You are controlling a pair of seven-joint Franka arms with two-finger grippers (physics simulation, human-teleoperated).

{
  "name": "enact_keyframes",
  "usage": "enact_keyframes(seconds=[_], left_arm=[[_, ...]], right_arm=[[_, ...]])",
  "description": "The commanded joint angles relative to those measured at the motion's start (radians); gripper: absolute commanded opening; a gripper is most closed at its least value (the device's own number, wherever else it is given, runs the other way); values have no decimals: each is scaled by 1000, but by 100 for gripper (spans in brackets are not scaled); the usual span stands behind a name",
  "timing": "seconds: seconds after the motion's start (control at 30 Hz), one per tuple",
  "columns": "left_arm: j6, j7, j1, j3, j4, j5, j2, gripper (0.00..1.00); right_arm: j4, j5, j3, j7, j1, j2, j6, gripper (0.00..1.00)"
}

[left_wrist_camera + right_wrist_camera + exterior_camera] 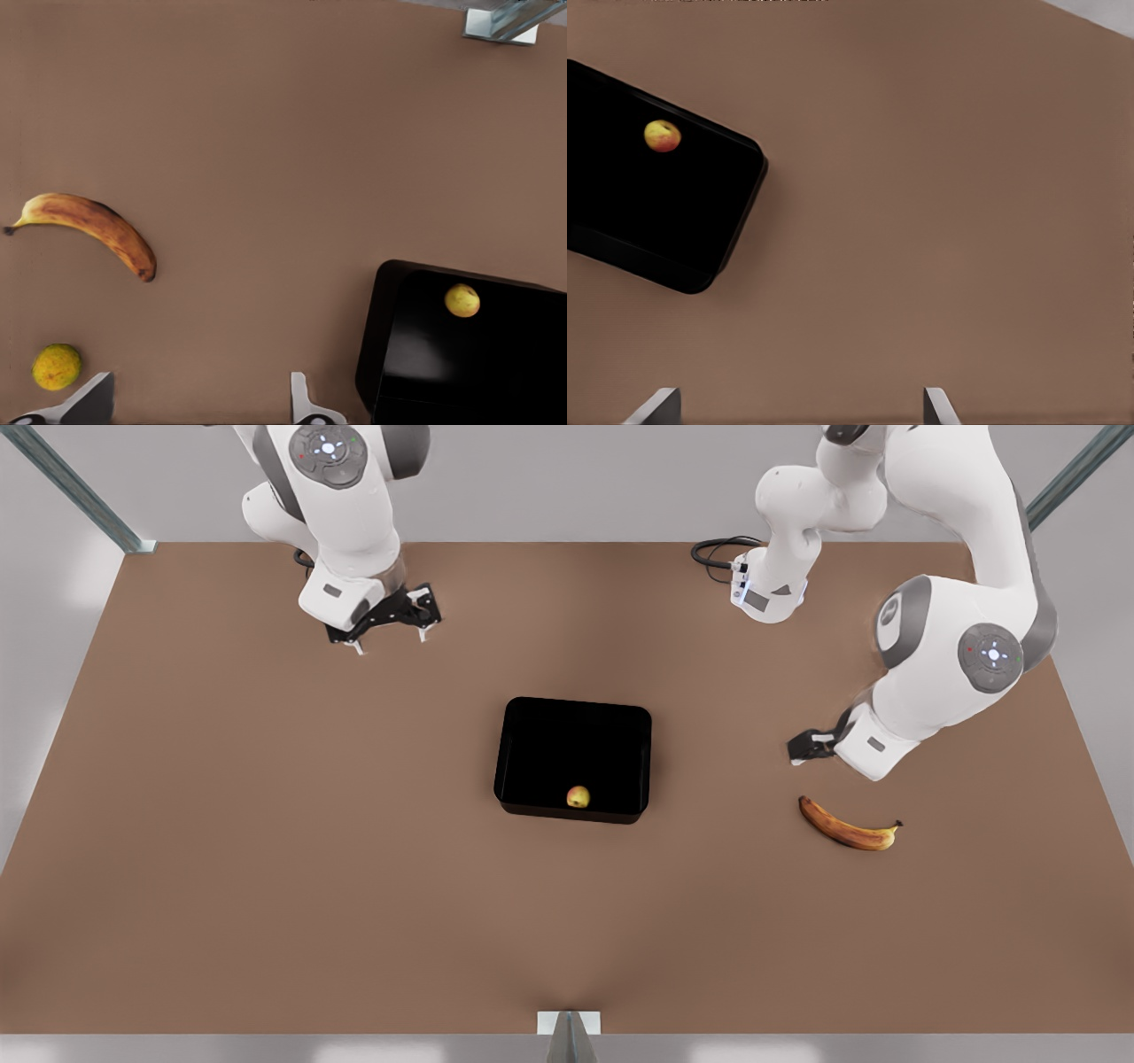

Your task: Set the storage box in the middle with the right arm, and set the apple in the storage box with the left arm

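The black storage box (567, 744) sits in the middle of the brown table. The small red-yellow apple (578, 797) lies inside it, by the wall nearest the front camera. Both also appear in the left wrist view, box (478, 372) and apple (462, 300), and in the right wrist view, box (656, 204) and apple (662, 135). My left gripper (804, 748) (199, 390) hangs open and empty at the front view's right, apart from the box. My right gripper (392, 640) (795, 398) is open and empty at the back on the front view's left.
A brown-spotted banana (846, 828) (93, 228) lies just in front of the left gripper. A yellow-green round fruit (57, 366) sits close to one left finger. A metal post (567, 1032) stands at the table's front edge. A black cable (718, 551) loops at the back.
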Motion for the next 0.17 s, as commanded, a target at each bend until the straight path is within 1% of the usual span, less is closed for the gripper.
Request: enact_keyframes(seconds=[0.0, 0.03, 0.07, 0.1, 0.13], left_arm=[[-11, 30, 3, 27, -1, 97, -12, 100], [-73, 84, 6, 105, 25, 87, -24, 100], [-156, 136, 74, 121, 96, 51, -3, 100], [-199, 138, 89, 130, 122, 47, 6, 100], [-200, 138, 95, 141, 122, 36, 6, 100]], right_arm=[[0, 0, 0, 0, -214, 0, 0, 100], [0, 0, 0, 0, -217, 0, 0, 100], [0, 0, 0, 0, -215, 2, 0, 100], [0, 0, 0, 0, -218, 2, 2, 100], [0, 0, -1, 0, -220, 2, 2, 100]])
